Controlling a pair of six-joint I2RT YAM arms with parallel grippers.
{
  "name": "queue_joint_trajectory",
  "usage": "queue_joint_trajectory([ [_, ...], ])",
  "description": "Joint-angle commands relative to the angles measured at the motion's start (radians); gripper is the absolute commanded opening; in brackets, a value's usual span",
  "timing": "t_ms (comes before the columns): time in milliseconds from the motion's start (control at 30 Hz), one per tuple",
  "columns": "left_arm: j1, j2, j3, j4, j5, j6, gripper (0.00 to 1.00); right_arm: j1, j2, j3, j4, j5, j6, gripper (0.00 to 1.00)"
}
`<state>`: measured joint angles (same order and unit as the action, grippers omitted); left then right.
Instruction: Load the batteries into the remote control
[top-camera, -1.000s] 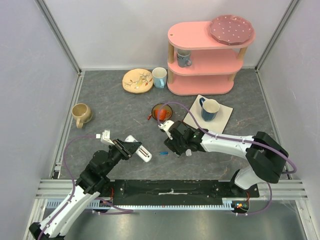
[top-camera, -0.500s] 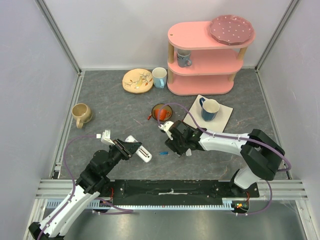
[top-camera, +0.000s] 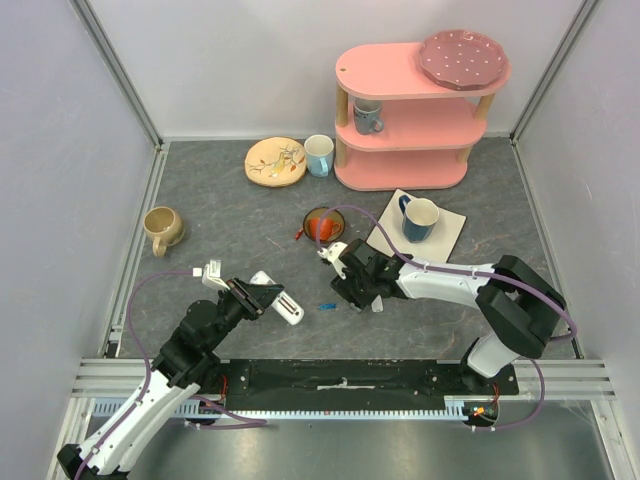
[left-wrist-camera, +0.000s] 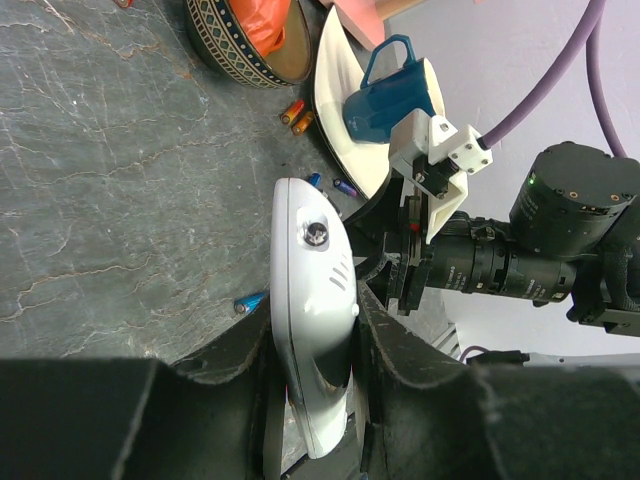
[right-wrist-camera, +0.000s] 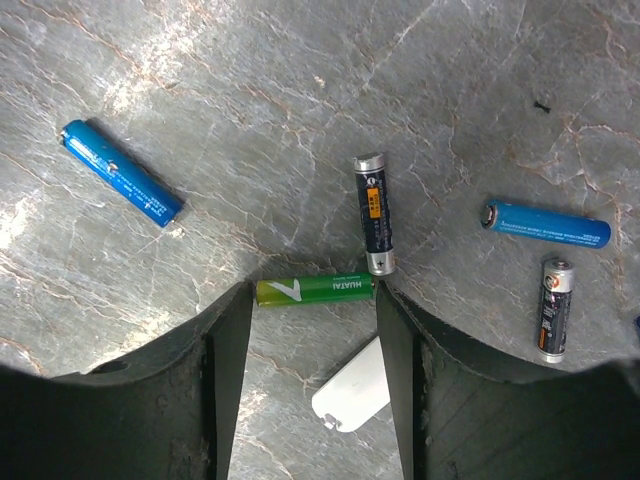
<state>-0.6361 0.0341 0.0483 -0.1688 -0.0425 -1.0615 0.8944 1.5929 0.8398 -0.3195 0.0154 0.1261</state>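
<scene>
My left gripper (top-camera: 262, 297) is shut on the white remote control (top-camera: 279, 300) and holds it above the table; in the left wrist view the remote control (left-wrist-camera: 313, 290) stands on edge between the fingers. My right gripper (top-camera: 352, 291) is low over the table and open. A green battery (right-wrist-camera: 315, 290) lies crosswise between its fingertips (right-wrist-camera: 232, 330), its ends very near both. Around it lie a blue battery (right-wrist-camera: 122, 187), a dark battery (right-wrist-camera: 373, 214), another blue one (right-wrist-camera: 548, 224) and another dark one (right-wrist-camera: 552, 308). A white battery cover (right-wrist-camera: 352, 396) lies below the green battery.
A blue battery (top-camera: 327, 306) lies between the two grippers. A patterned bowl (top-camera: 322, 224) holding something orange, a blue mug (top-camera: 420, 218) on a white square plate, a pink shelf (top-camera: 410, 110), a plate (top-camera: 276, 161), a cup (top-camera: 319, 154) and a tan mug (top-camera: 162, 229) stand farther back.
My right gripper has closed slightly, staying low over the batteries. My left arm and the remote control have not moved.
</scene>
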Motion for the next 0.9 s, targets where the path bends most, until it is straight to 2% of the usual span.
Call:
queue_joint_trajectory([
  [0, 0.004, -0.005, -0.048, -0.035, 0.009, 0.009, 0.02, -0.006, 0.019, -0.001, 0.016, -0.012, -0.02, 0.59],
  [233, 0.004, -0.008, -0.048, -0.035, 0.013, 0.009, 0.02, -0.009, -0.011, -0.01, 0.016, -0.012, 0.007, 0.47],
  [467, 0.004, -0.011, -0.048, -0.035, 0.015, 0.009, 0.02, -0.011, -0.114, -0.021, 0.014, -0.014, 0.073, 0.4],
  [533, 0.004, -0.014, -0.048, -0.035, 0.015, 0.009, 0.02, -0.011, -0.163, -0.021, 0.017, -0.012, 0.134, 0.37],
  [700, 0.004, -0.011, -0.048, -0.023, 0.01, 0.008, 0.02, -0.009, -0.252, -0.065, 0.106, -0.005, 0.387, 0.27],
  [800, 0.004, -0.005, -0.048, -0.009, 0.012, 0.0, 0.02, -0.006, -0.3, -0.138, 0.192, 0.072, 0.703, 0.17],
  [867, 0.004, 0.006, -0.048, -0.003, 0.01, 0.0, 0.02, 0.011, -0.312, -0.166, 0.203, 0.158, 0.829, 0.1],
])
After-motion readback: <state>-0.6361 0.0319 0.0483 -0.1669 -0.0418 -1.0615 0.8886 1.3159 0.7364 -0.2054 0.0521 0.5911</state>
